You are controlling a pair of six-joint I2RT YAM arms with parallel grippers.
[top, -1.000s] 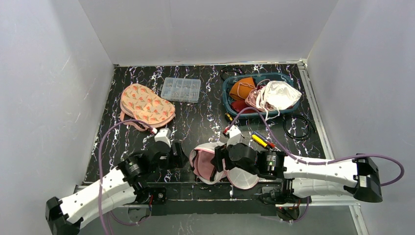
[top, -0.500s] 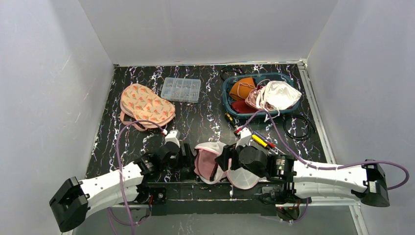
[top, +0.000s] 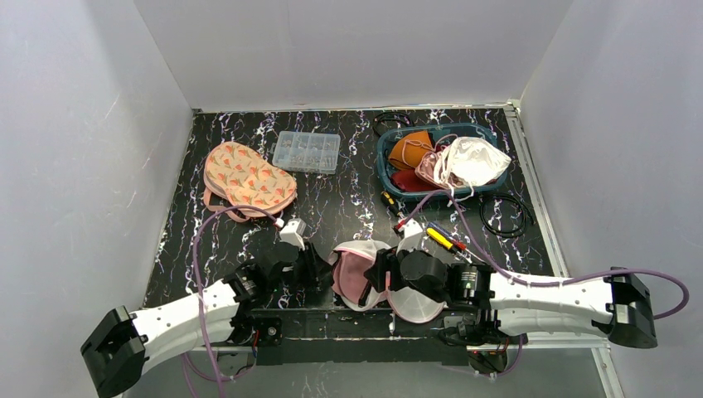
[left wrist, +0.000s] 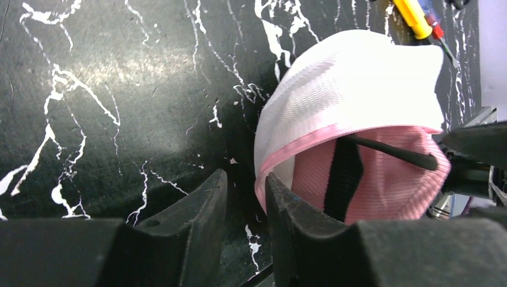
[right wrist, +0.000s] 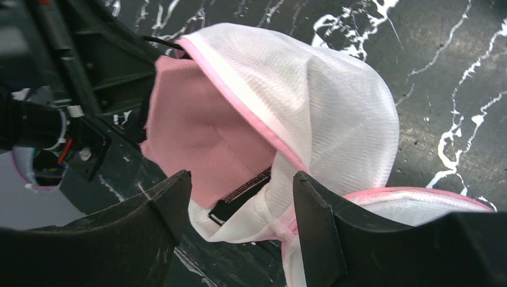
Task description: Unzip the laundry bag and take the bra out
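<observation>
The bag (top: 365,274) lies open at the worktop's (top: 348,199) near edge, the pink bra (right wrist: 203,149) showing inside. The left gripper (left wrist: 245,197) is narrowed beside the bag's rim, gripping nothing visible; it may pinch air. The right gripper (right wrist: 239,197), spread wide, straddles the mesh, which could slip free.

Top view high behind arms, whole table; both wrist views close, sharing laundry bag (top: 358,269).

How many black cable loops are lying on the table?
2. One cable loop lies right of the blue basket; another loop peeks out behind the basket's far left corner. More could be hidden.
</observation>
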